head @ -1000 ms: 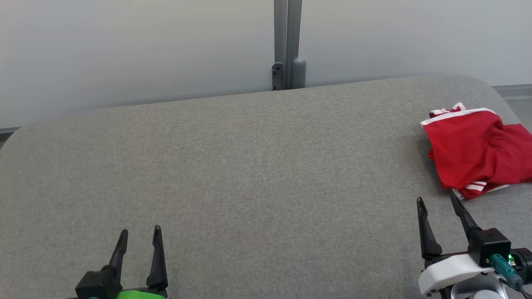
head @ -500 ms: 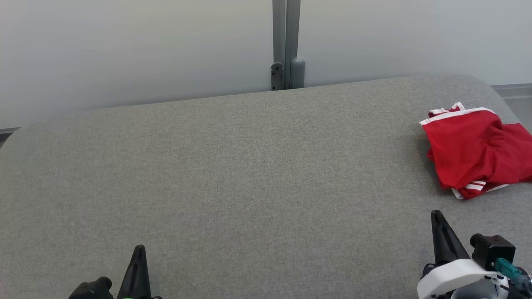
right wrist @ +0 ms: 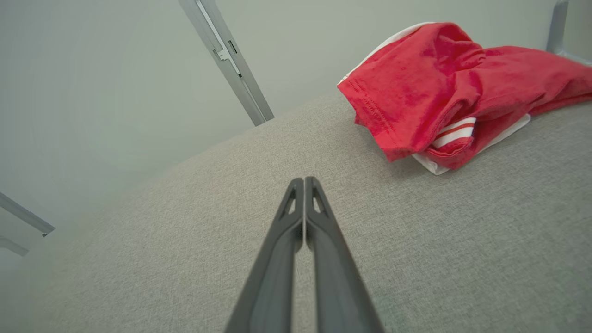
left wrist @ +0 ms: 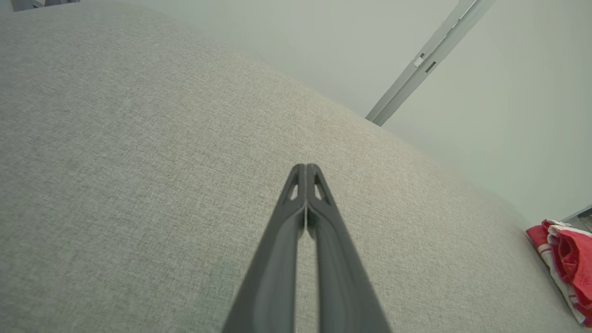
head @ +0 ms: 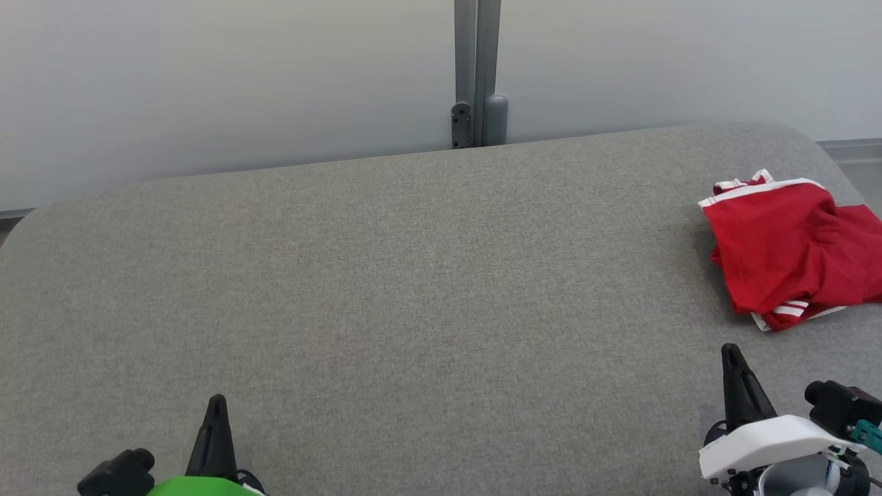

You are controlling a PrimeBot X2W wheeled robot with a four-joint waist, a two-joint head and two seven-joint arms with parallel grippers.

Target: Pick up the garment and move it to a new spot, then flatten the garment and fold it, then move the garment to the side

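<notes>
Head view: I see my left pincer point(head: 217, 403) and right pincer point(head: 732, 353) closed tight, empty. The red garment point(head: 785, 251) lies near, ahead of the right one, not touching.

The red garment point(head: 785, 255) runs off the head view's right edge and the left wrist view's lower right corner, while the head view's bottom edge crops the left gripper point(head: 216, 403) and right gripper point(head: 729, 353).

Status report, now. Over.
Left end effector shut, empty. Right end effector shut, empty. Red garment crumpled at far right, untouched. Grey surface between bare.
</notes>
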